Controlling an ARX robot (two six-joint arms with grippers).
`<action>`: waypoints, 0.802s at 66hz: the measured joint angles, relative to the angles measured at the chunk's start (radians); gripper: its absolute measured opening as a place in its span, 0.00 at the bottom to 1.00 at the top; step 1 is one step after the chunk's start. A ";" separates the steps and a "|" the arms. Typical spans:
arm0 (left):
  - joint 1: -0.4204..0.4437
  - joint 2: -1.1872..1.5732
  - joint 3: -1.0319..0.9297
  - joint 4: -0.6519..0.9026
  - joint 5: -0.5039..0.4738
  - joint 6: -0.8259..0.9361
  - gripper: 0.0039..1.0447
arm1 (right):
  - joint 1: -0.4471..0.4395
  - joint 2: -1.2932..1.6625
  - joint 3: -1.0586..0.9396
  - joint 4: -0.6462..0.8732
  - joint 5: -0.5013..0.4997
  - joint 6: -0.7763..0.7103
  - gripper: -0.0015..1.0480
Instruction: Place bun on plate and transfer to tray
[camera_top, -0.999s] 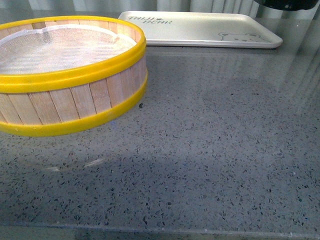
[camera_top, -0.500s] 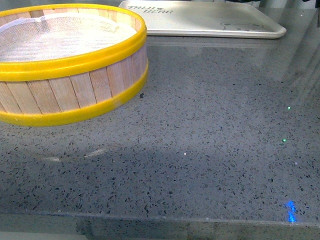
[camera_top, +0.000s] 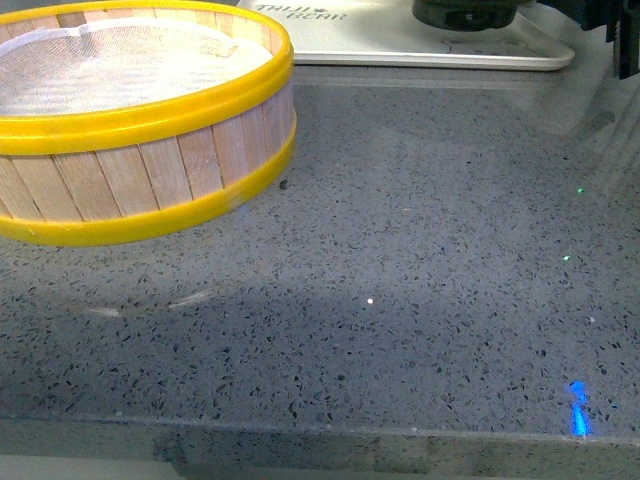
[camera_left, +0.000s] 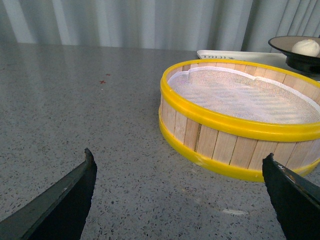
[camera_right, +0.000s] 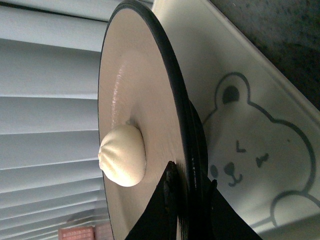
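- The bun (camera_right: 122, 156) sits on the tan inside of the plate (camera_right: 145, 75), near its middle, so step 1 of the task, bun onto plate, looks done.
- The right gripper (camera_right: 191, 181) is clamped on the plate's black rim. 1 finger lies on the inner face and 1 below it beside the footed base, so the fingers are narrow and pinch the dish.
- The plate is over the tray (camera_right: 240, 100), at the end that carries the bear drawing (camera_right: 250, 155).
- The right wrist view does not settle whether the foot touches the tray or hangs just above it. In the front view only the black base shows at the top edge, low over the white surface.
- As I judge it, step 2, the transfer to the tray, is in its last part. What is left is to seat the plate flat if it is not down yet, let go of the rim, and draw the arm clear without dragging the dish.
- The left gripper (camera_left: 178, 156) is well apart from this, over the grey speckled table (camera_left: 75, 100). Its 2 fingers are spread wide with nothing between them, facing the steamer basket (camera_left: 235, 130).
- The steamer basket holds only its white cloth liner (camera_left: 240, 95) and no bun.
- The bun lies loose on a shallow dish, so a tilt at release could roll it.
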 joint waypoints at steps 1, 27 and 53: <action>0.000 0.000 0.000 0.000 0.000 0.000 0.94 | 0.000 0.000 -0.001 -0.001 -0.001 0.001 0.03; 0.000 0.000 0.000 0.000 0.000 0.000 0.94 | -0.018 0.010 0.001 -0.002 -0.002 0.004 0.03; 0.000 0.000 0.000 0.000 0.000 0.000 0.94 | -0.029 0.024 0.016 -0.003 -0.002 0.009 0.03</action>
